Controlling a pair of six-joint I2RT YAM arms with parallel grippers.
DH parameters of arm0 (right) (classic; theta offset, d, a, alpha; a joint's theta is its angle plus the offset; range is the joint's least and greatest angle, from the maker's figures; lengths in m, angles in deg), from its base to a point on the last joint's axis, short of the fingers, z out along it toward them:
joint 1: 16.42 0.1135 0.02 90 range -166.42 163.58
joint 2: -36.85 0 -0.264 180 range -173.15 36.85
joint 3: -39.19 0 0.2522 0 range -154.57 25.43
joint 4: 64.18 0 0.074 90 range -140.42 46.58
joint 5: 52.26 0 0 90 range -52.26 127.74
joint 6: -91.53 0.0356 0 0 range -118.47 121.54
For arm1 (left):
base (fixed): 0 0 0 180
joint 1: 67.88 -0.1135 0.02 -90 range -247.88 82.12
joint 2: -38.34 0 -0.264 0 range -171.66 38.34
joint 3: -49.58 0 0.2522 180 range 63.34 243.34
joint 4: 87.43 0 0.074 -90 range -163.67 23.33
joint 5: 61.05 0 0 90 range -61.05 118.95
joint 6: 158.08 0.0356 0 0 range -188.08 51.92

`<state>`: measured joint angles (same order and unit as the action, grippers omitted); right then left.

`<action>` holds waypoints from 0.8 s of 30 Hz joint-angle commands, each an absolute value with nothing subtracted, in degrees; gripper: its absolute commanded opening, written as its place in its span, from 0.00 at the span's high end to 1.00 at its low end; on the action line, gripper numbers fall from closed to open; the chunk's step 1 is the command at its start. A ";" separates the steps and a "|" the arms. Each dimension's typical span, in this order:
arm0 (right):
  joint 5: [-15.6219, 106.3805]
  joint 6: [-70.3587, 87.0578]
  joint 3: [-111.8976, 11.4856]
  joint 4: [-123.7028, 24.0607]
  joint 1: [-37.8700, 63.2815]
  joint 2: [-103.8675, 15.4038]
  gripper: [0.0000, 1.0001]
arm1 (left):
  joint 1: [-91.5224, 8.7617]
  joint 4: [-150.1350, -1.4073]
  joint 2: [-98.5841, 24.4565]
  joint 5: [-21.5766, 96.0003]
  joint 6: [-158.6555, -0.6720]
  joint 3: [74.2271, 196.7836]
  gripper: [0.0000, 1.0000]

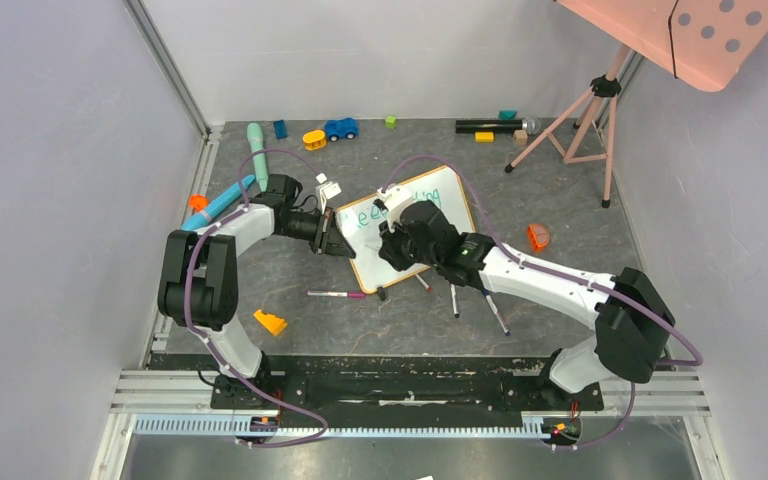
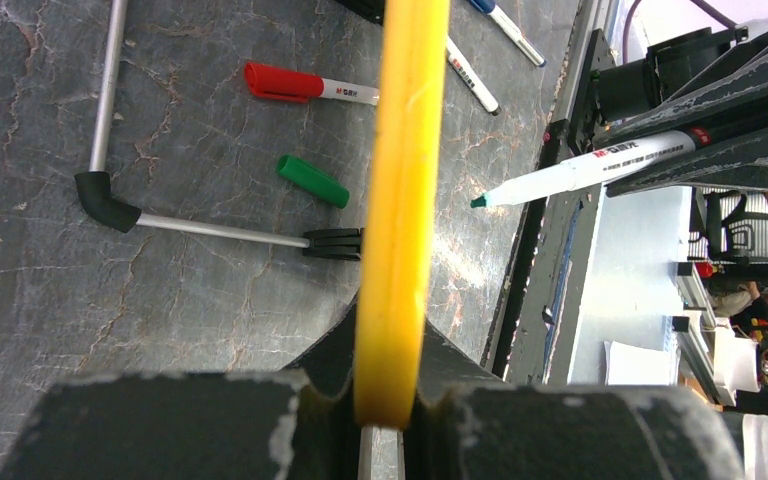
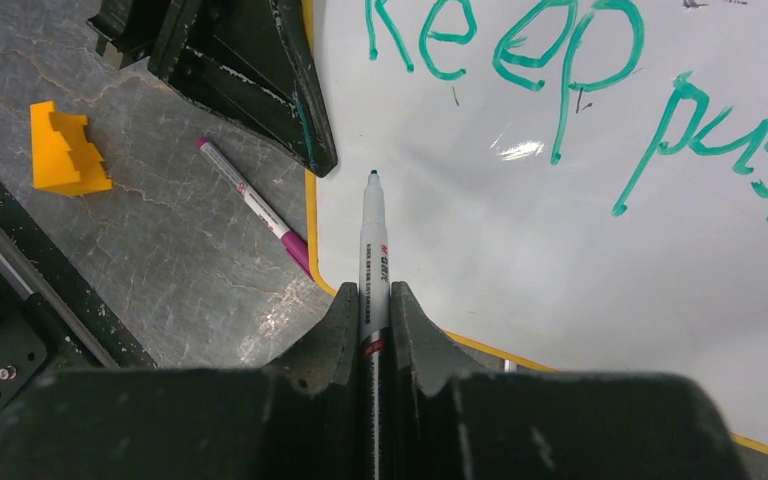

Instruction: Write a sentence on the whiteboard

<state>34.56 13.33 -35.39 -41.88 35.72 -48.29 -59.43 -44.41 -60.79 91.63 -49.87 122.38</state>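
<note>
Left end effector [image 2: 390, 398] clenched on the orange-framed white rectangular whiteboard [image 3: 560, 270]. Right end effector [image 3: 374, 305] grips a white-barrelled marker [image 3: 373, 225] centre frame, below the green handwritten sentence [image 3: 505, 50].

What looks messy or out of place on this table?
Nothing is broken or spilled. The whiteboard sits crooked on the table, its edge pinched by the left arm's fingers. A loose green cap and a red pen lie scattered beside it.
</note>
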 commanded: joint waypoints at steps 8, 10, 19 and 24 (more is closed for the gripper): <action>31.27 12.65 -38.92 -42.02 36.23 -49.77 1.00 | -57.07 -39.92 -64.06 85.62 -46.48 120.82 0.98; 30.81 12.91 -39.16 -41.81 36.23 -50.10 1.00 | -57.06 -39.83 -64.01 85.68 -46.45 120.82 0.98; 28.63 13.04 -40.49 -40.44 36.20 -51.67 1.00 | -57.07 -39.78 -64.12 85.79 -46.29 120.90 0.98; 28.27 12.87 -40.84 -39.96 36.23 -52.37 1.00 | -57.07 -39.74 -64.23 85.60 -46.38 120.99 0.98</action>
<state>29.95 13.28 -37.97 -39.52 35.98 -51.60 -59.43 -44.02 -61.05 91.98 -49.34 122.58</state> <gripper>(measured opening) 0.118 0.133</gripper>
